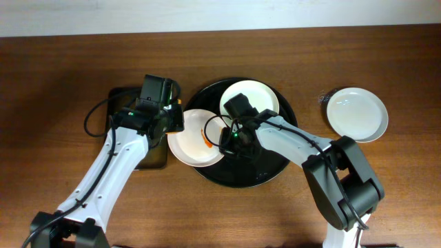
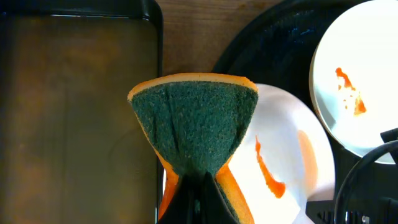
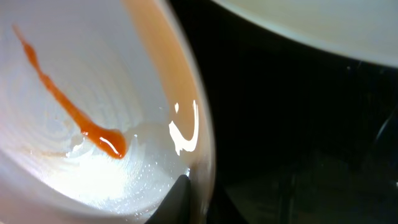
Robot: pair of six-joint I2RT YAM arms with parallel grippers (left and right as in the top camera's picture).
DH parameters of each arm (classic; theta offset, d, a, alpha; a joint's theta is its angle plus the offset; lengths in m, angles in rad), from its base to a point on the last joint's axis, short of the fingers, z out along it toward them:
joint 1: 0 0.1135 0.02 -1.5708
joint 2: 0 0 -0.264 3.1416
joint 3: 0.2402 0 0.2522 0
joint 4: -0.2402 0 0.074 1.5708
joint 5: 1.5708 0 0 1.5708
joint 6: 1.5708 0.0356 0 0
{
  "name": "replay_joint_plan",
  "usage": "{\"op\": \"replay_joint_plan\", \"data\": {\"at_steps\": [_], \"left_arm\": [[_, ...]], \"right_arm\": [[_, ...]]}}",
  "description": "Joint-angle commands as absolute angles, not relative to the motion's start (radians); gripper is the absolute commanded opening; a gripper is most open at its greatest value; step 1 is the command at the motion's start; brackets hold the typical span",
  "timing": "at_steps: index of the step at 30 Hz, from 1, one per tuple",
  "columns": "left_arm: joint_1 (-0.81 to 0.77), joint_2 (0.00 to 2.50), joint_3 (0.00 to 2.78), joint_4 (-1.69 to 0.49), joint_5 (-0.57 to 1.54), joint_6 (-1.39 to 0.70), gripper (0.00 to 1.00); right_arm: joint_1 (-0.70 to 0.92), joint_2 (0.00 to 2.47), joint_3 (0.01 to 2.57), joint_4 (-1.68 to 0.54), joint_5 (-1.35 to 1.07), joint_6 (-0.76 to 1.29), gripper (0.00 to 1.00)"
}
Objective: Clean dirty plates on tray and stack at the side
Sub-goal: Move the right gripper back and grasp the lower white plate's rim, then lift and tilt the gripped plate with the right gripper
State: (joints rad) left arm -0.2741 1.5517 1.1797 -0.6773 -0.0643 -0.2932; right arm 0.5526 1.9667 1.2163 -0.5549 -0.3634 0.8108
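Here, the left gripper (image 2: 198, 182) is clamped on a folded orange sponge (image 2: 194, 121), green scouring face showing. It hangs over the left edge of a smeared plate (image 2: 289, 155) that lies across the left rim of the round black tray (image 1: 270, 171), just beside a rectangular tray (image 2: 74, 112). The right gripper (image 3: 186, 198) is pinched narrow on that plate's right rim, near the end of a long orange-red streak. A second plate (image 1: 251, 96), also spotted with sauce, sits at the tray's far side, and a third plate (image 1: 357, 115) lies clean on the bench (image 1: 62, 76), well apart to the right.
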Motion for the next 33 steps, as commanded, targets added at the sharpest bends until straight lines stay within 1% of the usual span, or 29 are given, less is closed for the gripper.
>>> {"op": "replay_joint_plan", "data": {"at_steps": [1,5,8,9,11,12,13,15,16,17,20,22,24,25,27,30,33], "left_arm": [[-0.27,1.522,1.185,-0.675,-0.075,-0.302,0.0],[-0.27,1.522,1.185,-0.675,-0.075,-0.302,0.0],[-0.27,1.522,1.185,-0.675,-0.074,-0.302,0.0],[-0.27,1.522,1.185,-0.675,-0.054,-0.302,0.0],[-0.27,1.522,1.184,-0.675,-0.044,-0.302,0.0],[-0.27,1.522,1.184,-0.675,-0.044,-0.302,0.0],[-0.27,1.522,1.184,-0.675,-0.044,-0.302,0.0],[-0.27,1.522,1.184,-0.675,-0.043,-0.302,0.0],[-0.27,1.522,1.184,-0.675,-0.044,-0.302,0.0],[-0.27,1.522,1.184,-0.675,-0.044,-0.302,0.0],[-0.27,1.522,1.184,-0.675,-0.044,-0.302,0.0],[-0.27,1.522,1.184,-0.675,-0.044,-0.302,0.0],[-0.27,1.522,1.184,-0.675,-0.044,-0.302,0.0],[-0.27,1.522,1.184,-0.675,-0.044,-0.302,0.0],[-0.27,1.522,1.183,-0.675,-0.044,-0.302,0.0],[-0.27,1.522,1.183,-0.675,-0.044,-0.302,0.0],[-0.27,1.522,1.183,-0.675,-0.044,-0.302,0.0]], "right_arm": [[0.564,1.987,1.212,-0.566,-0.355,0.825,0.04],[0.535,1.974,1.212,-0.665,-0.289,0.794,0.04],[0.469,1.886,1.212,-0.775,-0.139,0.702,0.04],[0.423,1.82,1.212,-0.815,-0.081,0.566,0.04],[0.381,1.791,1.212,-0.854,-0.077,0.408,0.04],[0.354,1.791,1.212,-0.873,-0.07,0.288,0.04],[0.335,1.791,1.212,-0.879,-0.02,0.236,0.04],[0.301,1.791,1.212,-0.874,0.074,0.236,0.08],[0.282,1.791,1.212,-0.868,0.086,0.236,0.14],[0.258,1.791,1.212,-0.868,0.091,0.236,0.24],[0.212,1.79,1.216,-0.915,0.054,0.243,0.26],[0.209,1.782,1.225,-0.956,-0.131,0.243,0.28],[0.21,1.78,1.225,-0.982,-0.294,0.245,0.35],[0.211,1.78,1.225,-1.004,-0.315,0.292,0.37],[0.223,1.78,1.216,-1.034,-0.312,0.321,0.43],[0.249,1.781,1.153,-1.007,-0.299,0.367,0.43],[0.276,1.781,1.061,-0.902,-0.303,0.428,0.43]]}}
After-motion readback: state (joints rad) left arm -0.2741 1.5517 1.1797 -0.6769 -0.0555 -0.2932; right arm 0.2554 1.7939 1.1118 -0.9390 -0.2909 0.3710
